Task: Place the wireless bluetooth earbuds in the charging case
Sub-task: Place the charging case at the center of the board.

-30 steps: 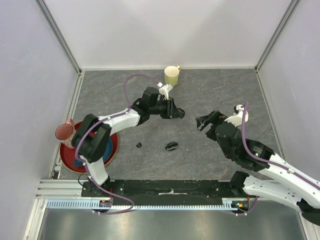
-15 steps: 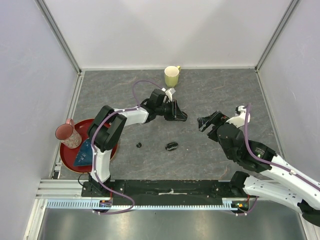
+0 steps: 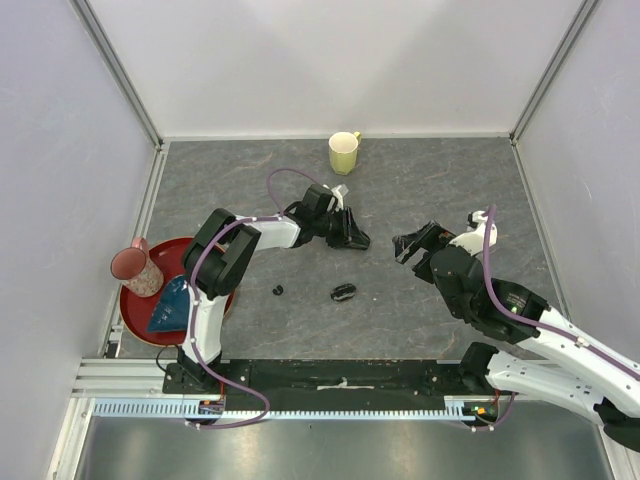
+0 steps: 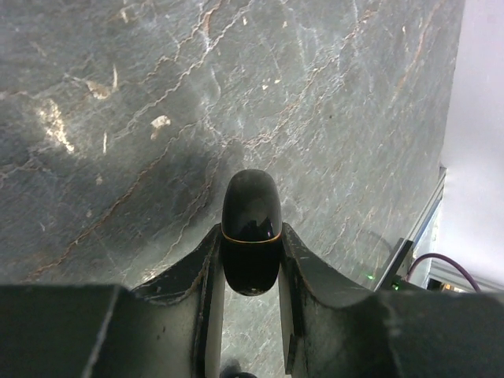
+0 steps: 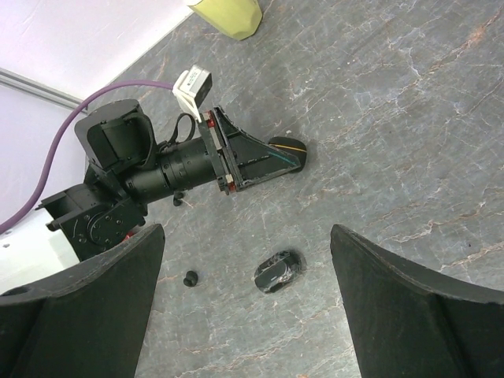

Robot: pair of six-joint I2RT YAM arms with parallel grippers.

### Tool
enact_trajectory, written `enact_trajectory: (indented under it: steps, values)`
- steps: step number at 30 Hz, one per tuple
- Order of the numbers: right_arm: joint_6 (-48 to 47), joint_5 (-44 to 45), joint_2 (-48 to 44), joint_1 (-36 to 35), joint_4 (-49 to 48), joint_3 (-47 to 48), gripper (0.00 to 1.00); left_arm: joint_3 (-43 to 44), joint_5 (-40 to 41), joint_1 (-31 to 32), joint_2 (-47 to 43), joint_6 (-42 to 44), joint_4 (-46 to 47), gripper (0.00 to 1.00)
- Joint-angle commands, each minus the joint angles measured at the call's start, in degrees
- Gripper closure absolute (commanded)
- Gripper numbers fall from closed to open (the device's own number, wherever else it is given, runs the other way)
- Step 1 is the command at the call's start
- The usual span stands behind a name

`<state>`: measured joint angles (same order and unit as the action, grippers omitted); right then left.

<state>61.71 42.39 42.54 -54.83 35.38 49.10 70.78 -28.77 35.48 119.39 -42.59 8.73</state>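
Note:
My left gripper (image 3: 357, 238) is shut on a glossy black charging case with a thin gold seam (image 4: 250, 227), held low over the table's middle. The case also shows in the right wrist view (image 5: 290, 146). A second black case (image 3: 343, 292) lies on the table nearer the arms; it also shows in the right wrist view (image 5: 277, 272). One tiny black earbud (image 3: 278, 291) lies left of that case and shows in the right wrist view (image 5: 190, 278). Another earbud shows by my left gripper's arm in the right wrist view. My right gripper (image 3: 411, 243) is open and empty, right of both cases (image 5: 246, 236).
A yellow mug (image 3: 344, 152) stands at the back centre. A red plate (image 3: 140, 330) at the left holds a blue object (image 3: 170, 305) and a pink cup (image 3: 130, 263). White walls close in the table on three sides.
My left arm has folded in and its gripper, still holding the case, has moved lower and slightly nearer. The right arm has barely moved.

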Motion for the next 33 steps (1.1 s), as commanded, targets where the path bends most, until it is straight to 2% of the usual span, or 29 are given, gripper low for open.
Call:
enact_trajectory:
  steps: [1,17,19,23,24,25,30,32,33]
  values:
    - [0.16,0.59,-0.01,0.25,0.48,-0.67,0.07,2.34,1.26,0.02,0.58,-0.13,-2.04,0.75]
    - [0.16,0.24,0.35,0.34,0.48,-0.59,0.07,1.03,8.64,0.02,-2.41,5.58,-9.95,0.67]
    - [0.16,0.23,0.35,0.25,0.4,-0.67,0.07,0.76,8.91,0.02,-2.93,6.02,-10.4,0.62]
    - [0.07,0.15,0.43,0.25,0.4,-0.67,0.07,0.67,8.91,0.02,-3.2,6.64,-11.28,0.6]
    - [0.16,0.15,0.52,0.25,0.48,-0.59,0.07,0.58,9.17,0.02,-3.38,7.08,-11.54,0.58]
    - [0.16,0.06,0.61,0.34,0.48,-0.59,0.07,0.5,9.44,0.02,-3.73,7.25,-11.72,0.52]
    - [0.07,-0.03,0.96,0.34,0.4,-0.41,0.07,-0.12,10.05,0.02,-4.69,7.7,-12.34,0.5]
    - [0.07,-0.12,0.96,0.34,0.4,-0.32,0.07,-0.82,11.54,0.02,-5.74,7.96,-12.6,0.33]
    - [0.07,-0.12,1.05,0.34,0.48,-0.32,0.07,-1.0,12.07,0.02,-6.1,8.31,-12.77,0.33]
